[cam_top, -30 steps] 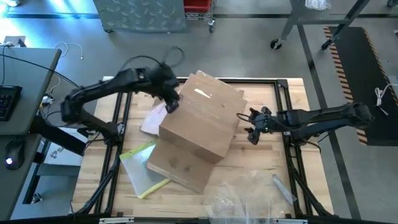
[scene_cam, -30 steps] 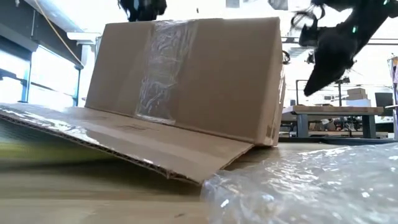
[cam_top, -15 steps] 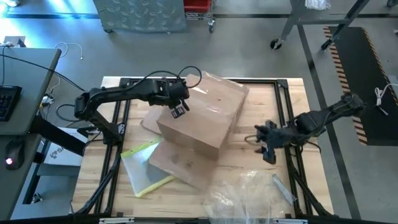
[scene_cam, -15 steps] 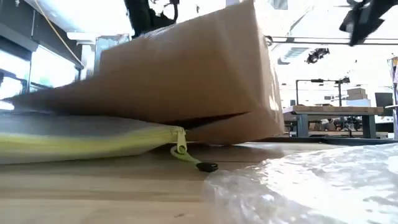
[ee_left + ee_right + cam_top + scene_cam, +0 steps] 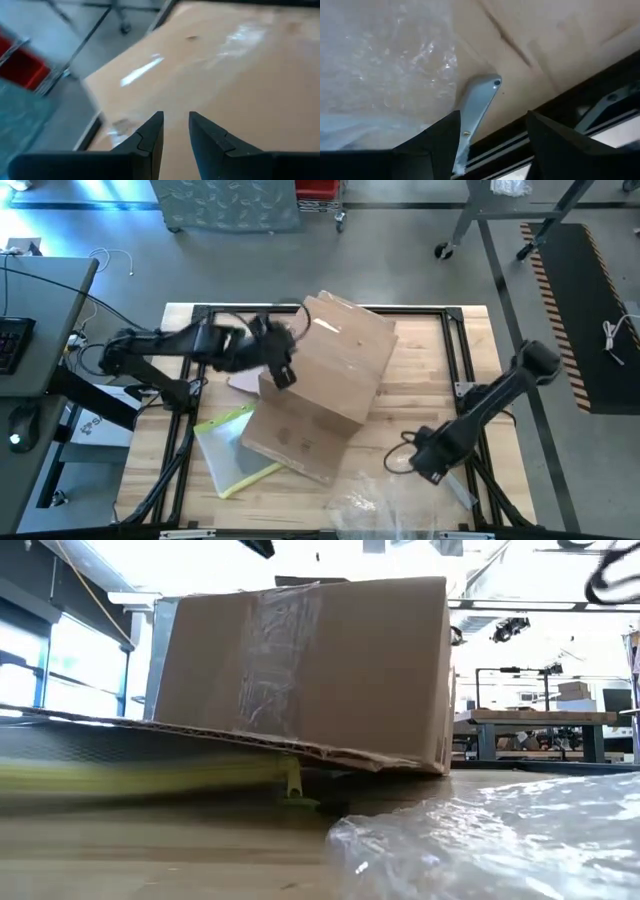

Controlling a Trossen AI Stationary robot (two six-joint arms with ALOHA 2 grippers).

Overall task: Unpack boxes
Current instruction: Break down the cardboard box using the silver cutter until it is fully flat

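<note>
Left claw [image 5: 283, 373], fingers nearly together and holding nothing, hovers beside the carton [image 5: 325, 385] mid-surface. Right claw [image 5: 425, 463], spread, hangs near the carton's plastic film [image 5: 385, 500]. Best practice: grip one flap edge firmly.

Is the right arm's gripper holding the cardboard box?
No: the right gripper hangs open near the plastic film, well apart from the cardboard box.
</note>
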